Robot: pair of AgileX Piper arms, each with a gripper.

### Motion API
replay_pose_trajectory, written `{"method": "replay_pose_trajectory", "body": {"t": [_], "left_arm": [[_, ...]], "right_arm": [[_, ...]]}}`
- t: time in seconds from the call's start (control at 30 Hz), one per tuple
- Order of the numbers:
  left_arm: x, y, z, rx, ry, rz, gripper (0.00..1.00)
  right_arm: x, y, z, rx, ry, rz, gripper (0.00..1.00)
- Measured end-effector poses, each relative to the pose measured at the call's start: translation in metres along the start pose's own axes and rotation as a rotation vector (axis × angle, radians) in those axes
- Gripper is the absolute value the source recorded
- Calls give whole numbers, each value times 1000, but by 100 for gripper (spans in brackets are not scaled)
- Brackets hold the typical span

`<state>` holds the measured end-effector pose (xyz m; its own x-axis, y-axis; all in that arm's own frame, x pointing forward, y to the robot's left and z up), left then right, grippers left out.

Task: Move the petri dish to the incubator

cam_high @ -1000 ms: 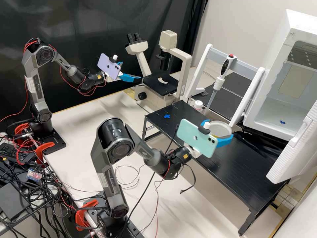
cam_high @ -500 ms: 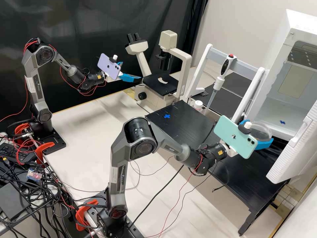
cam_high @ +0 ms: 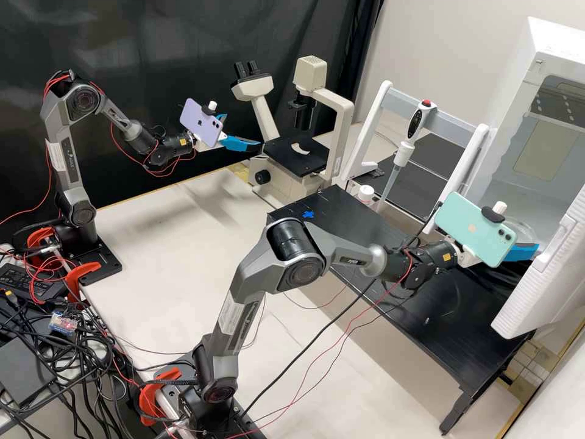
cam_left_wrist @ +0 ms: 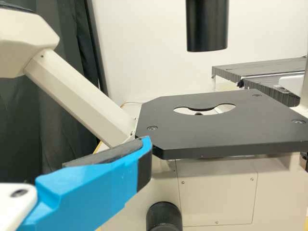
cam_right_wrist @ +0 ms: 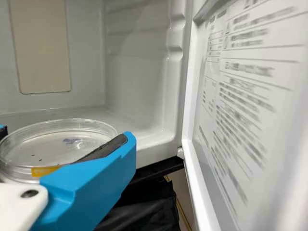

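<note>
At the open front of the white incubator [cam_high: 556,50], my right gripper [cam_high: 525,252] is shut on the clear petri dish [cam_high: 522,230], partly behind the phone. The right wrist view has the dish [cam_right_wrist: 45,144] level between the blue fingers of the right gripper [cam_right_wrist: 65,139], a yellow label on its side. Beyond it are the incubator's pale floor and inner wall [cam_right_wrist: 137,72]. Over by the microscope, my left gripper [cam_high: 242,131] stands open and holds nothing; one finger of the left gripper [cam_left_wrist: 96,185] appears beside the microscope stage.
The incubator door [cam_high: 545,274] hangs open close beside the right gripper. A black raised shelf [cam_high: 451,317] lies below that arm. A pipette [cam_high: 409,137] on a white stand is behind it. The microscope [cam_high: 295,155] stands at the back.
The right arm has carried the petri dish rightward across the high view, from above the black shelf to the incubator's opening. The left arm has kept still.
</note>
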<state>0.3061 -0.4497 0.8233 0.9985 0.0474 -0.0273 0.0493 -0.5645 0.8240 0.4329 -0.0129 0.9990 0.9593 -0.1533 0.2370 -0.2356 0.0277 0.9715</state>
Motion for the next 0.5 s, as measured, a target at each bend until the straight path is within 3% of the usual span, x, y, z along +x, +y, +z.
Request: {"method": "replay_pose_trajectory", "body": {"t": [0.23,0.37,0.5], "left_arm": [[0,0,0,0,0,0,100],[0,0,0,0,0,0,100],[0,0,0,0,0,0,100]], "right_arm": [[41,2,-3,-6,-48,-24,0],[59,-2,-3,19,-80,-45,0],[71,-9,-3,8,-95,-70,0]]}}
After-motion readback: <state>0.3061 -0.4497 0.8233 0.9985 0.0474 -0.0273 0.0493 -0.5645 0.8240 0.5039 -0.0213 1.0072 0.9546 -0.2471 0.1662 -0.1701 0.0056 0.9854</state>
